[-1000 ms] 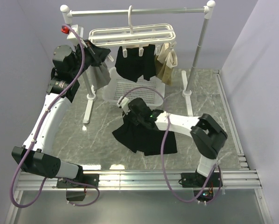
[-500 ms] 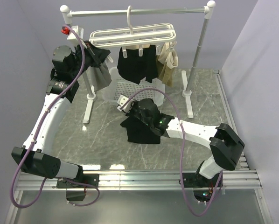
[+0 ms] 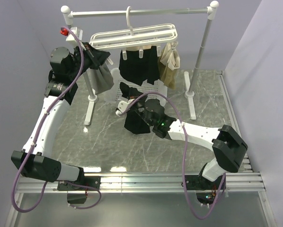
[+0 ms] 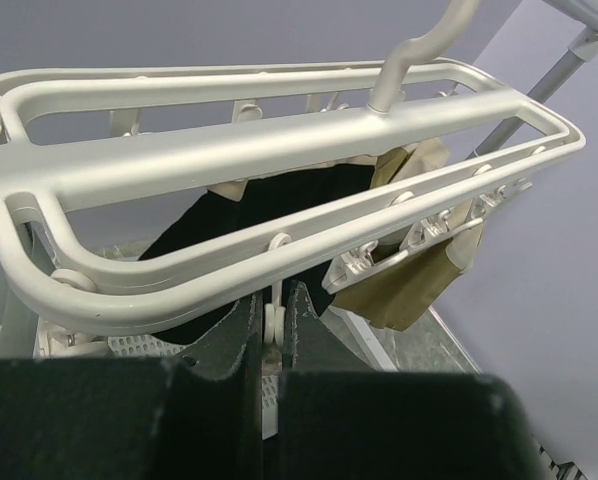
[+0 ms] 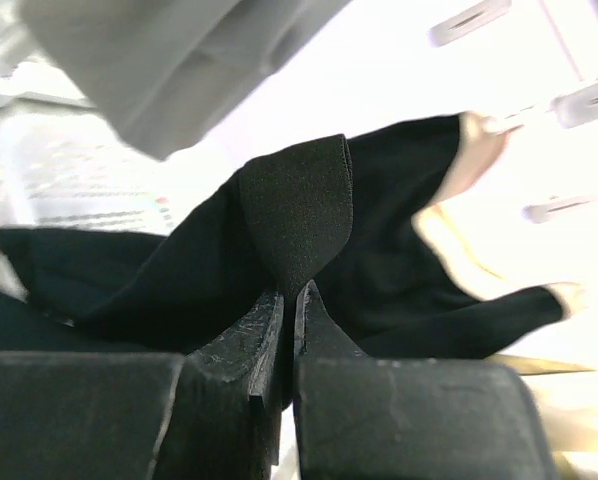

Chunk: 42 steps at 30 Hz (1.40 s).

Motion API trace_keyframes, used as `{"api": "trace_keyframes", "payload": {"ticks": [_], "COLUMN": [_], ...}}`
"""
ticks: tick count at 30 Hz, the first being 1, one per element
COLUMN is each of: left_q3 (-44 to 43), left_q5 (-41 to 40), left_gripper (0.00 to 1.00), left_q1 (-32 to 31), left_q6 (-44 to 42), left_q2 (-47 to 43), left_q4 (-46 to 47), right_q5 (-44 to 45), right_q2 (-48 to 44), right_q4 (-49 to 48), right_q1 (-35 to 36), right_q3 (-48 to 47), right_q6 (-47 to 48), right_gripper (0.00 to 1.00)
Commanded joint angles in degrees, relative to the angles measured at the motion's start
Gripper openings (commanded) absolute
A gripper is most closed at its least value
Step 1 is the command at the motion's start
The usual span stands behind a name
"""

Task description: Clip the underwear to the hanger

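The white hanger (image 3: 132, 35) hangs by its hook from the rail; it fills the left wrist view (image 4: 279, 150). My left gripper (image 3: 95, 52) is at the hanger's left end, shut on a dangling white clip peg (image 4: 273, 322). My right gripper (image 3: 130, 98) is shut on the black underwear (image 3: 137, 121) and holds it off the table in front of the basket. In the right wrist view a fold of its waistband (image 5: 297, 205) is pinched between the jaws (image 5: 289, 296). Another black garment (image 3: 139, 65) hangs clipped under the hanger.
A tan garment (image 3: 170, 64) hangs at the hanger's right end and a grey garment (image 3: 102, 78) at its left. The white perforated basket (image 3: 148, 92) stands under the hanger. The grey rail stand (image 3: 200, 52) has posts and feet on both sides.
My right gripper has lifted the black underwear off the table and carried it back toward the basket and hanger. The left gripper has stayed at the hanger's left end.
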<state>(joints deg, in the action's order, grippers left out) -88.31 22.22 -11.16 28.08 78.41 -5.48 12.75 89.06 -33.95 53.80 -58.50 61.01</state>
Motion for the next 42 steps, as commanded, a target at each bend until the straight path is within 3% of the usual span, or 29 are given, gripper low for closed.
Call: {"api": "trace_keyframes", "payload": {"ticks": [1, 9, 17, 30, 42], "left_q3": [1.21, 1.13, -0.02, 1.39, 1.92], "left_q5": [4.50, 7.40, 10.04, 12.06, 12.94], "left_gripper": [0.00, 0.00, 0.00, 0.00, 0.00], "left_q1": [0.17, 0.44, 0.87, 1.58, 1.58], "left_q6": [-1.53, -1.71, -3.64, -4.26, -4.08], "left_q2": [-1.51, -1.25, -0.45, -1.95, -2.21], "left_q4": [-4.37, -4.46, -5.51, -5.16, -4.81], "right_q5": [1.22, -1.32, -3.96, -4.49, -4.05], "right_q2": [0.68, 2.26, 3.84, 7.53, 8.77], "right_q4": [-9.28, -16.31, -16.85, -11.85, -9.02], "right_q1": [0.60, 0.43, 0.08, -0.28, -0.89], "right_q3": [-2.14, -3.11, -5.04, -13.48, -15.76], "right_q6": [7.53, 15.09, 18.61, 18.27, 16.95], "right_gripper": [0.00, 0.00, 0.00, 0.00, 0.00]}}
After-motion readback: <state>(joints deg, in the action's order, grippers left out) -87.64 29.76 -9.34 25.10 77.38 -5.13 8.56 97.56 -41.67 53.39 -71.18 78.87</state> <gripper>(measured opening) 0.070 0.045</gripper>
